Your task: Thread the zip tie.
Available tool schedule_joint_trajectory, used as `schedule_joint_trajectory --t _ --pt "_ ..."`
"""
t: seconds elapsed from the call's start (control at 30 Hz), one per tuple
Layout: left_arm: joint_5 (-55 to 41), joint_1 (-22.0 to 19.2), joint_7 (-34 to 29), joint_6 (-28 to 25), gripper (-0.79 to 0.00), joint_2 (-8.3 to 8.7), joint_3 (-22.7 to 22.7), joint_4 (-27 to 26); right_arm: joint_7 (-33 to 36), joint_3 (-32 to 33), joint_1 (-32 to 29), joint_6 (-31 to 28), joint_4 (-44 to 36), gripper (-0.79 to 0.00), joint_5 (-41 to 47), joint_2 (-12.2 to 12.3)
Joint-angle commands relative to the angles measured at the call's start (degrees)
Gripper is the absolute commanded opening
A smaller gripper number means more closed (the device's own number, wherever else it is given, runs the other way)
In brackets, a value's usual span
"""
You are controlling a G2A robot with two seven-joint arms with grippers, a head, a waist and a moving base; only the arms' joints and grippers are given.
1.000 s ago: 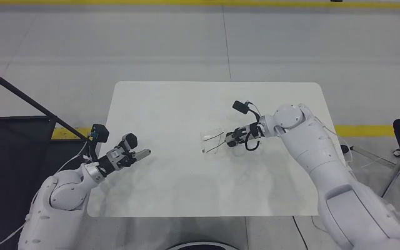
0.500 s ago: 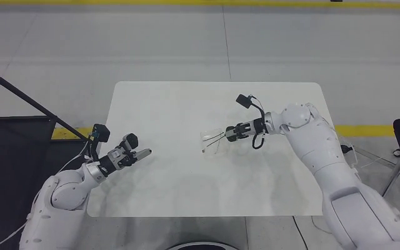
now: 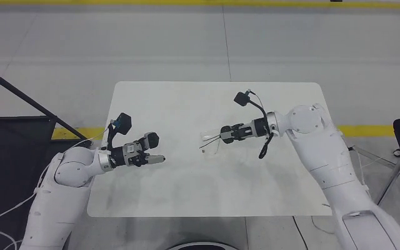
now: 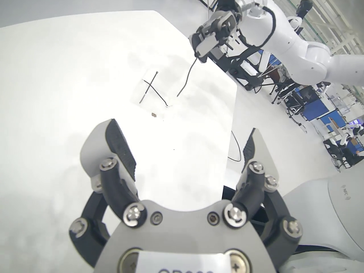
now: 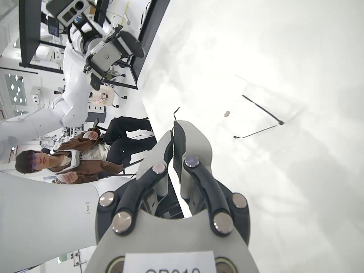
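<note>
My right gripper [image 3: 224, 134] hovers over the table's middle right, shut on one end of a thin black zip tie [image 4: 187, 75]. The tie hangs free from the gripper [image 4: 202, 47] toward the tabletop, and a short tip [image 5: 176, 112] sticks out past the closed fingertips [image 5: 182, 128]. Two more black zip ties [image 4: 150, 88] lie crossed on a clear plastic sheet [image 3: 211, 134] just beneath; they also show apart on the table [image 5: 263, 109]. My left gripper [image 4: 184, 134] is open and holds nothing, high over the table's left half [image 3: 156, 160], well short of the ties.
The white table [image 3: 187, 100] has a small crumb [image 4: 153, 115] near the crossed ties. A white cable [image 4: 234, 149] hangs close to the left arm. A black stand [image 3: 31, 103] and dark panel sit off the left edge.
My left arm has swung inward from the table's left edge toward the centre, still open. The right gripper has shifted slightly left and up, turning with the zip tie in it.
</note>
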Motion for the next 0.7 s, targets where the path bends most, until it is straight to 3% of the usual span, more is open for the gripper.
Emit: schedule_joint_trajectory --t 0.0,0.33,0.47,0.67 --pt "0.1 0.0 0.1 0.0 0.000 0.03 0.0 0.0 0.4 0.4 -0.6 0.2 -1.3 -0.785 -0.1 0.3" --pt "0.5 0.2 0.2 0.2 0.000 0.01 0.4 -0.4 0.4 0.4 -0.6 0.2 -1.3 -0.785 -0.1 0.3" --pt "1.9 -1.0 1.0 -1.0 0.000 0.14 3.5 -1.5 -1.4 -0.3 -1.8 0.0 -3.5 -0.785 -1.2 0.2" --pt "-0.7 -7.5 3.1 -3.1 0.000 0.96 11.8 3.0 0.3 -2.4 -1.8 0.0 -6.2 -0.785 1.3 0.2"
